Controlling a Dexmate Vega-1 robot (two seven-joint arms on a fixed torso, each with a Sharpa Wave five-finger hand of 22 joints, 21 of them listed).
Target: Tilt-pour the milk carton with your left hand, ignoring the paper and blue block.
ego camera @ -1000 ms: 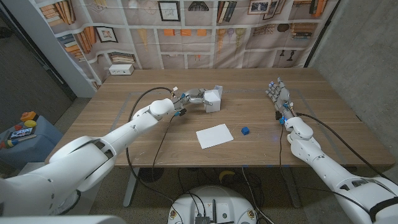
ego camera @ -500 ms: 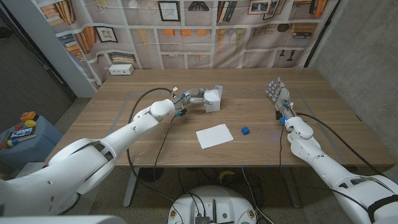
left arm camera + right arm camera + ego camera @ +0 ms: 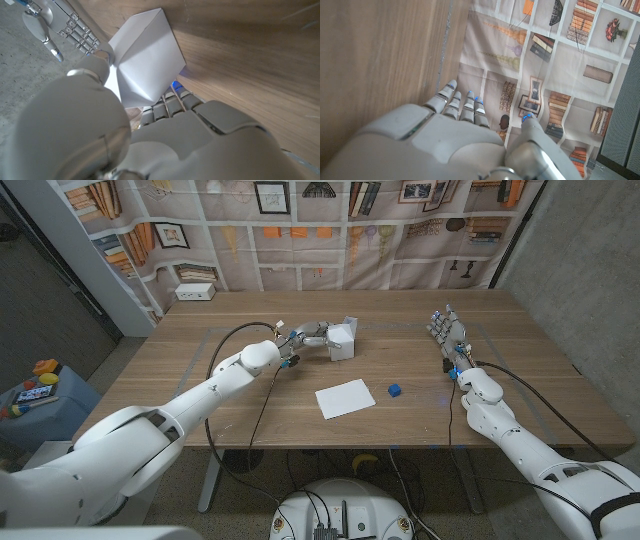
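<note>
Wood-grain planks in a warm brown make up the table [image 3: 250,400], matte and lightly streaked, with faint pale lines marking a rectangle near its left and right parts. Behind it hangs a cloth backdrop [image 3: 330,230] printed with bookshelves, framed pictures and orange book spines, creased in a grid of fold lines; a small white box [image 3: 195,291] sits at the table's far left corner, and bare grey concrete wall rises on the right. Toward the far middle of the table stands the milk carton [image 3: 343,338], a small white paper box with crisp folded edges and a peaked gable top, smooth and unprinted in the left wrist view [image 3: 147,62]. The left hand [image 3: 310,336] of glossy white shell and grey metal fingers reaches to the carton's left side, its fingers still mostly open and closing on the carton. Nearer the robot lies the paper [image 3: 345,398], a flat white sheet turned slightly askew, and just to its right sits the blue block [image 3: 395,390], a small cube with a saturated finish. The right hand [image 3: 447,332] stands well apart on the table's right side, holding nothing, its fingers extended and slightly spread, blue-tipped in the right wrist view [image 3: 465,107].
</note>
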